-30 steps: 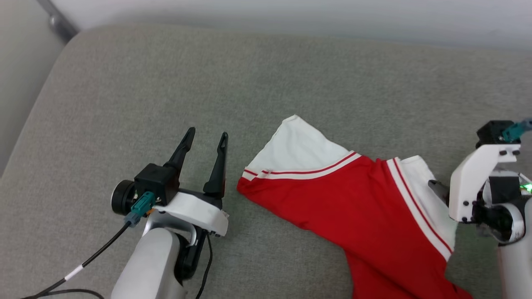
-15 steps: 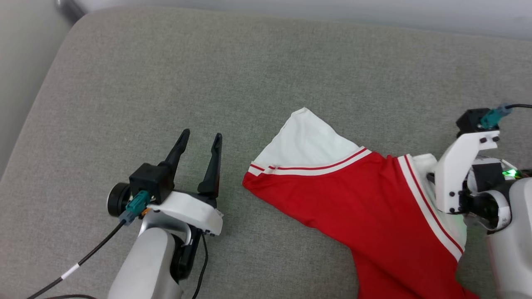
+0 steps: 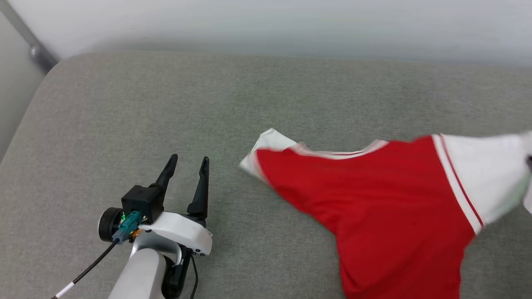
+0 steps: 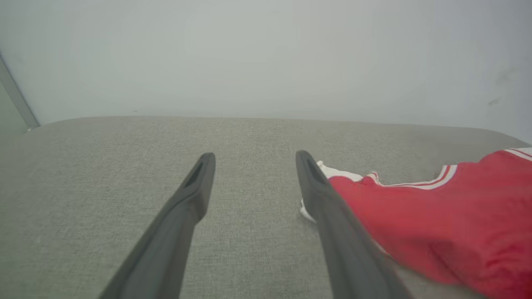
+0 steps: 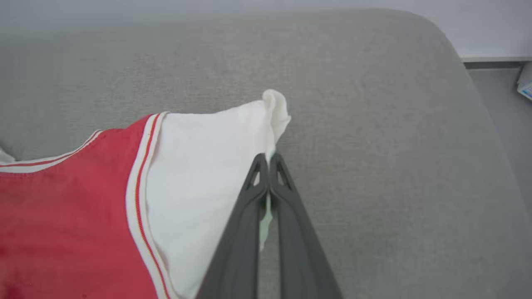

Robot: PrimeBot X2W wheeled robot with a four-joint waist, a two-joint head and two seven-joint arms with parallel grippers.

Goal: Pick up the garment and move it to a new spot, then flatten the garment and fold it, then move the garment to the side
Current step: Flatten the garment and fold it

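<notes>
Red garment [image 3: 386, 207] lying across grey cushion [image 3: 166, 104], white sleeve [image 5: 208, 166] pinched in closed right gripper [image 5: 269, 158]; left gripper [image 3: 188, 158] wide open, empty, just beside the other sleeve [image 3: 266, 143]. Best drawn taut, low and slow

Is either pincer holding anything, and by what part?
The right pincer holds the garment by the edge of its white sleeve. The left pincer is open, empty.

The place seems a plain indoor room, perhaps a home: a wide grey upholstered cushion [image 3: 166, 104] with rounded corners stands before a bare pale wall [image 3: 291, 20], above a grey floor [image 5: 505, 112].
</notes>
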